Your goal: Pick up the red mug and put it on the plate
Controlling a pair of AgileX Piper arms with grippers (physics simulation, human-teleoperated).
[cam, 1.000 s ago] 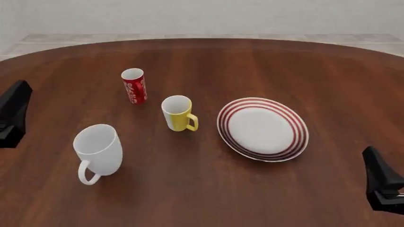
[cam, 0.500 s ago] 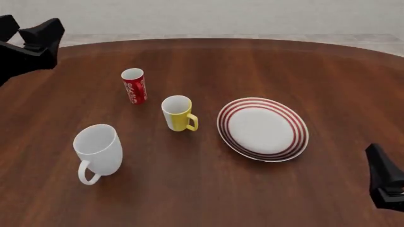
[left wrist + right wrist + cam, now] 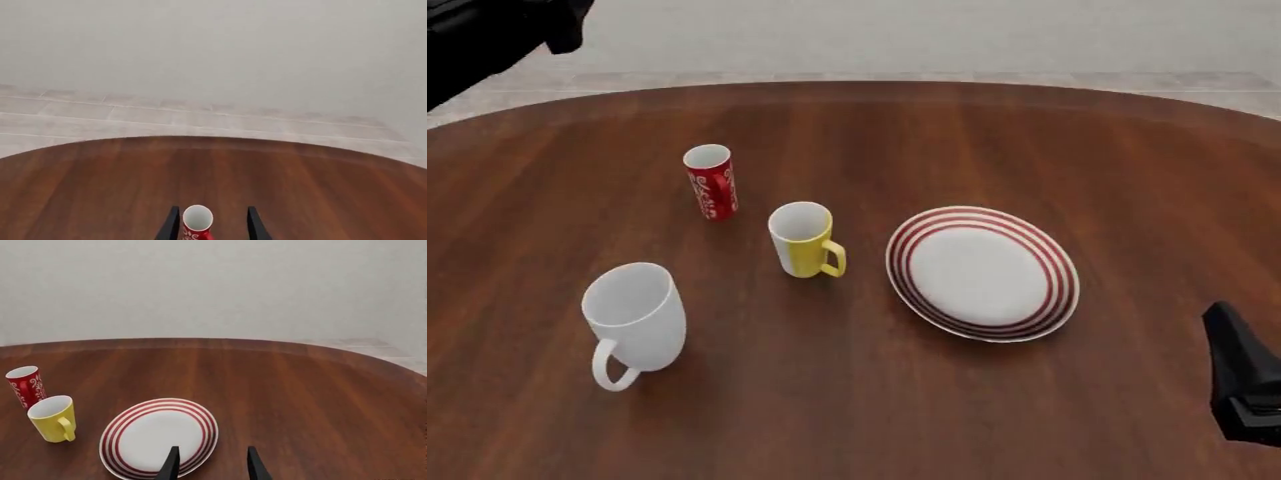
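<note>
Your red mug (image 3: 710, 181) stands upright on the bench (image 3: 961, 130), toward the far left part of it, apart from everything else and with nothing gripping it. The plate (image 3: 984, 272) lies flat toward the right side of the bench, well apart from the red mug. Between the two, just left of the plate, sits the yellow mug (image 3: 803, 240), upright with its handle turned toward the plate. The white mug (image 3: 634, 320) stands nearer your edge on the left, handle pointing toward you.

Your left gripper (image 3: 211, 225) is up off the bench; in the front view only a dark piece of that arm shows at the top left corner. Through the left wrist view its jaws are spread, and the red mug appears between the two fingertips (image 3: 172, 226) but farther off, not touched by them.

Your right gripper (image 3: 210, 464) sits low by the near right corner of the bench. Its jaws are spread too and hold nothing; in the right wrist view the plate's near rim lies just beyond them.
</note>
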